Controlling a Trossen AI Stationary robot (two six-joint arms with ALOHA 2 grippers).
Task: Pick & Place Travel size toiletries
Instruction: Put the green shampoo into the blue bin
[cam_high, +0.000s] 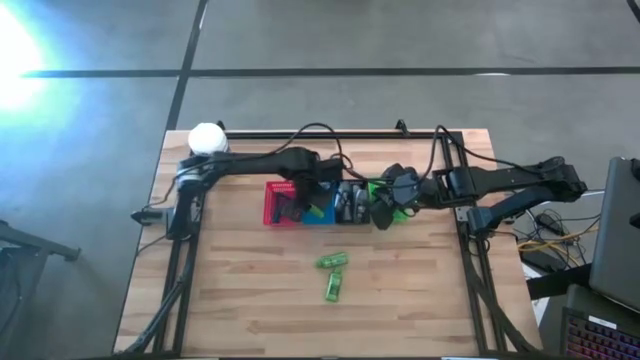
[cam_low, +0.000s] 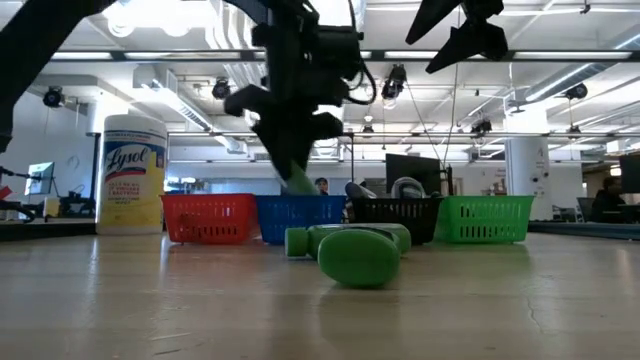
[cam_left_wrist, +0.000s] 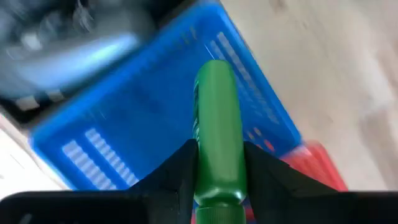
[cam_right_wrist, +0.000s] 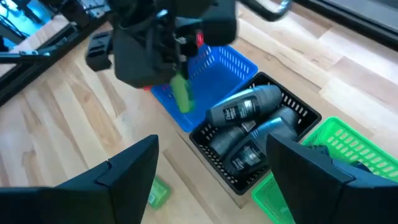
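The left gripper (cam_left_wrist: 217, 180) clamps a green tube (cam_left_wrist: 216, 124) above the blue basket (cam_high: 316, 213); released off-centre, it could clip the rim and bounce out. Two more green tubes (cam_high: 333, 274) lie on the table (cam_high: 240, 300). The right gripper (cam_right_wrist: 211, 180) hangs open over the black basket (cam_right_wrist: 249, 140), risking collision.

Grey concrete floor (cam_high: 400, 35), bright ceiling lights (cam_low: 170, 12), white pillar (cam_low: 525, 165)

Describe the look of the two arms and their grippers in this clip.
Both arms are dark, near-black, built of slim jointed segments with black cables looping off them. The left gripper has two thick matte-black fingers with angled tips. The right gripper has broad, flat, wedge-shaped black fingers. No markings or labels show on either.
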